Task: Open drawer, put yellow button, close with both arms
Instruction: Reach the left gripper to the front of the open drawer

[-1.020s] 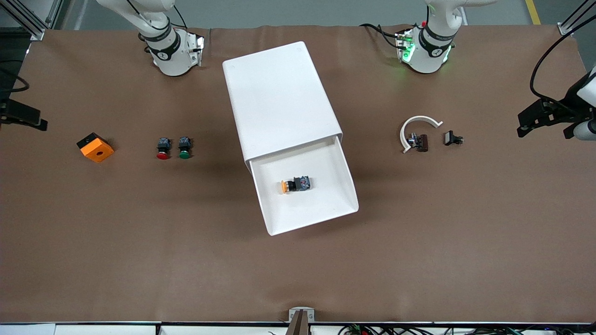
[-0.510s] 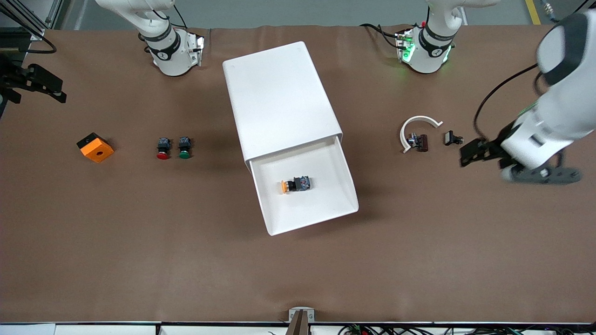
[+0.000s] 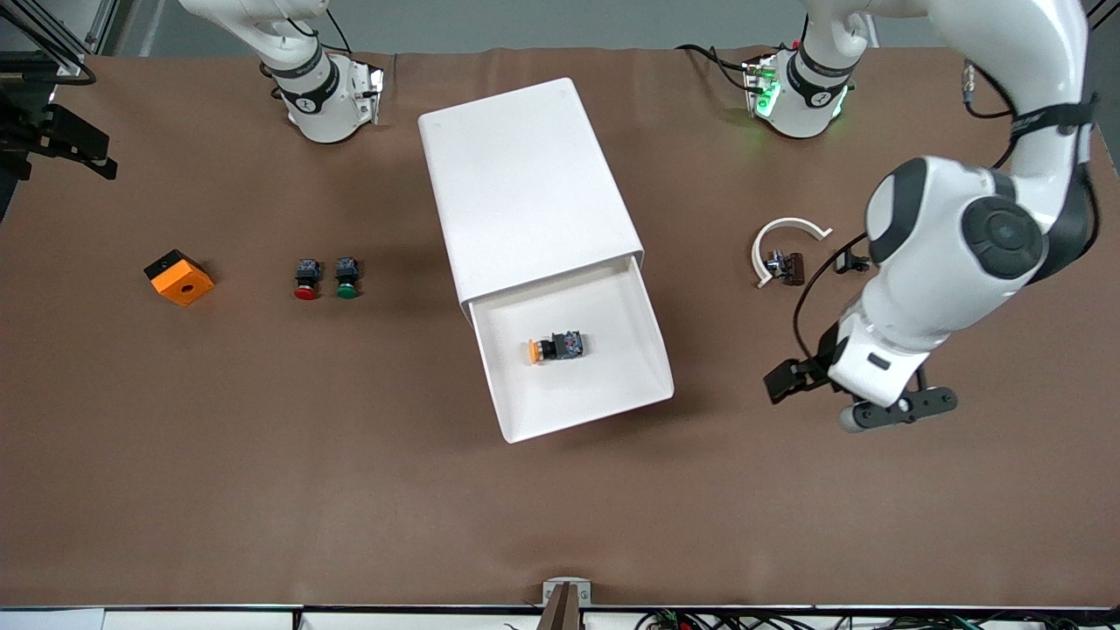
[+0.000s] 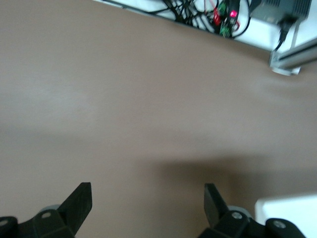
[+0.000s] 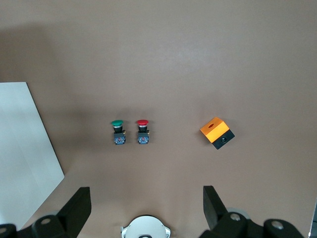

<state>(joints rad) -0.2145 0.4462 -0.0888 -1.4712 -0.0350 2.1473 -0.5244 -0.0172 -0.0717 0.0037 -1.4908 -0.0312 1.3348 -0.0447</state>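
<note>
The drawer stands pulled out of the white cabinet, toward the front camera. The yellow button lies on its side in the drawer. My left gripper hangs open and holds nothing, over bare table beside the drawer, toward the left arm's end. The left wrist view shows the left gripper over brown cloth, with a white corner of the drawer. My right gripper is open over the table's edge at the right arm's end. In the right wrist view the right gripper is empty.
A red button, a green button and an orange block lie toward the right arm's end. A white curved piece and small dark parts lie beside the left arm. The right wrist view shows the green button, red button and orange block.
The left arm has swung in from the table's end to beside the open drawer. The right gripper has drifted slightly toward the robots' bases. Drawer and yellow button have not moved.
</note>
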